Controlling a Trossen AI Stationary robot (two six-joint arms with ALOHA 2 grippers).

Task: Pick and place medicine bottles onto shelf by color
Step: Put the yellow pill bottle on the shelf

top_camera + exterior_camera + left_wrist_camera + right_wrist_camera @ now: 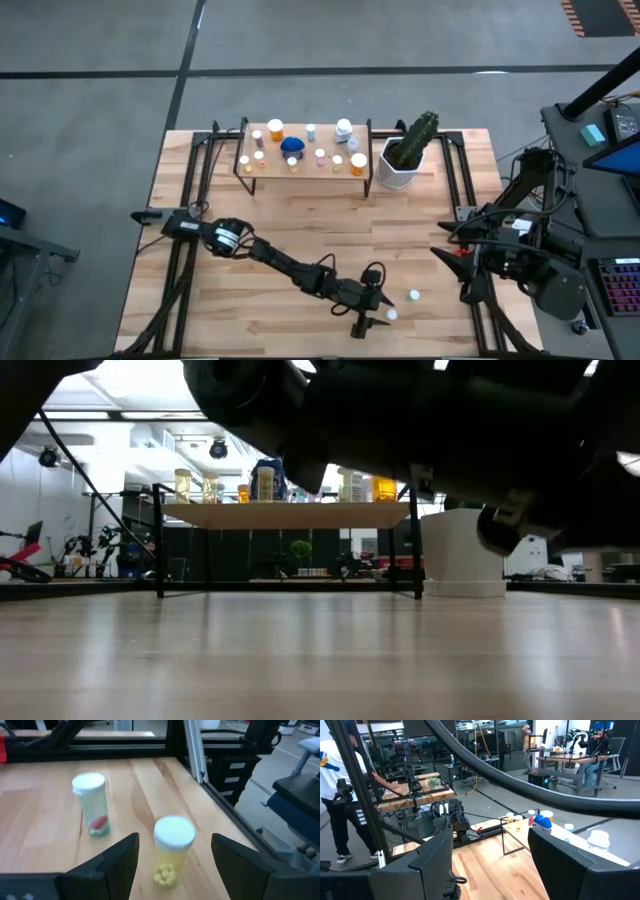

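Two white-capped medicine bottles stand upright on the tabletop near its near right corner. The yellow-pill bottle point(172, 851) point(390, 315) stands between the fingers of my open left gripper point(172, 870) point(372, 316), which reaches level from the table's left; neither finger touches it. The clear bottle with red and green pills point(90, 804) point(414, 296) stands a little beyond it. The shelf point(303, 166) point(290, 514) at the far side carries several bottles, among them a blue one point(292, 146). My right gripper point(492, 857) point(462, 252) is open and waits at the table's right edge.
A white pot with a green cactus point(405, 152) point(461, 552) stands on the table just right of the shelf. Black frame rails point(197, 755) run along the table's right edge close to the two bottles. Bare tabletop point(300, 215) lies between the shelf and my left arm.
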